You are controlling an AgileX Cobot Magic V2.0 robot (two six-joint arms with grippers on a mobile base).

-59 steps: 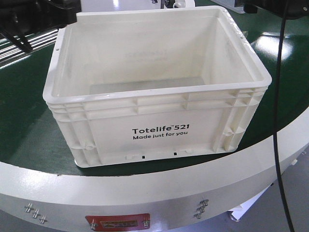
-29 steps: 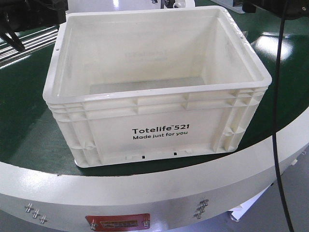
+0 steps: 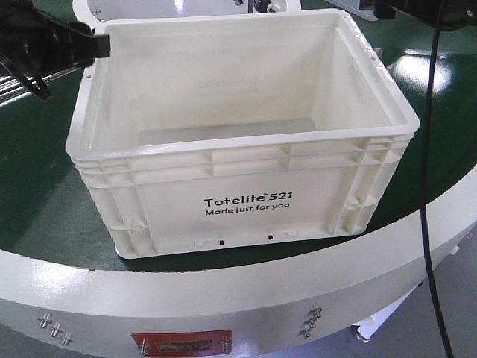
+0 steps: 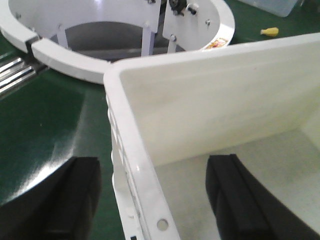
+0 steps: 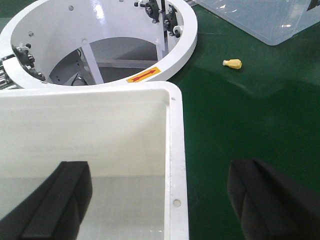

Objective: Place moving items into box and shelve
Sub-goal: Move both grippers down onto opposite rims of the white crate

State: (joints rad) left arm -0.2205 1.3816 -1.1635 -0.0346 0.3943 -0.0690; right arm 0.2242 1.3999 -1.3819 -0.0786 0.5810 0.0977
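Left gripper now in at 10 o'clock astride Totelife crate wall; right gripper not yet. Both spread; I clamp next.

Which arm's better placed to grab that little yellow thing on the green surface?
Right, probably: the yellow item lies on open green surface past the right gripper; the box wall separates it from the left gripper.

You see the box standing upright and open-topped on the green tabletop, turned a little so its near-left corner sits closest to the curved near edge. It is a large cream-white rectangular plastic crate with a ribbed rim. Its near wall carries black print reading "Totelife 521 Made just for you". Inside, the walls and floor are plain cream.
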